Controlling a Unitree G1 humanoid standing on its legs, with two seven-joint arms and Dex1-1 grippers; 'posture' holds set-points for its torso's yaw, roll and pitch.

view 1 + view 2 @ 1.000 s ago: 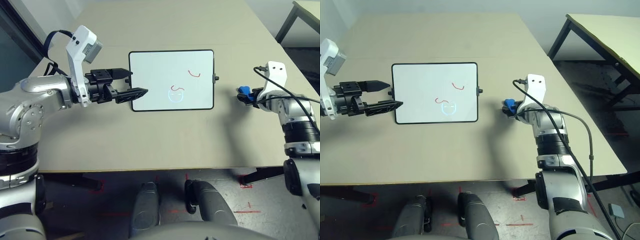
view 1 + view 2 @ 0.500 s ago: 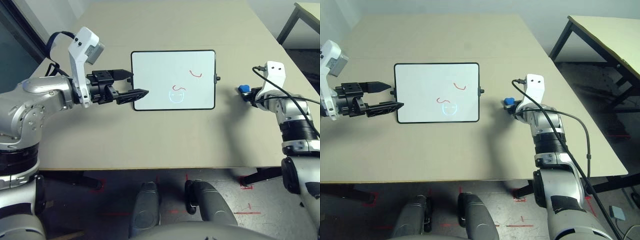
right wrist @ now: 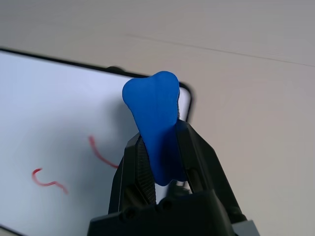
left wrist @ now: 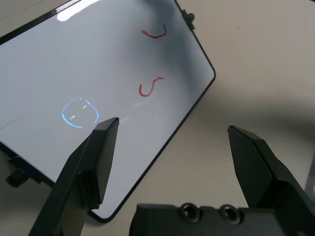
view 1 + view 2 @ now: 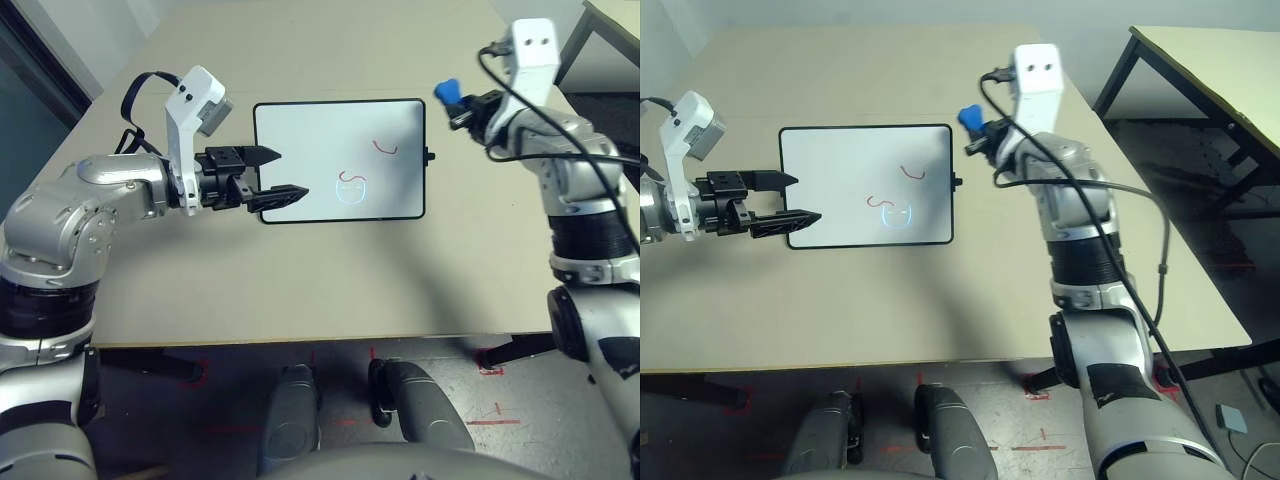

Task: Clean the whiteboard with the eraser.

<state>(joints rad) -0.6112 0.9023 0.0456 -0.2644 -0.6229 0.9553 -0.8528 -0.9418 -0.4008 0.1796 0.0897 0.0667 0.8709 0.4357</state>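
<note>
Above the bench, the eraser (image 5: 446,90) is clenched in the right hand (image 5: 462,103), off the whiteboard's (image 5: 330,150) far right corner; its red marks lie leftward and nearer. Left hand (image 5: 285,172) is spread, empty.

You have bright, even overhead light, with a pale glare ring on the whiteboard (image 5: 339,160) below the red marks, soft arm shadows on the table (image 5: 300,270) beside it, and sharp focus.
</note>
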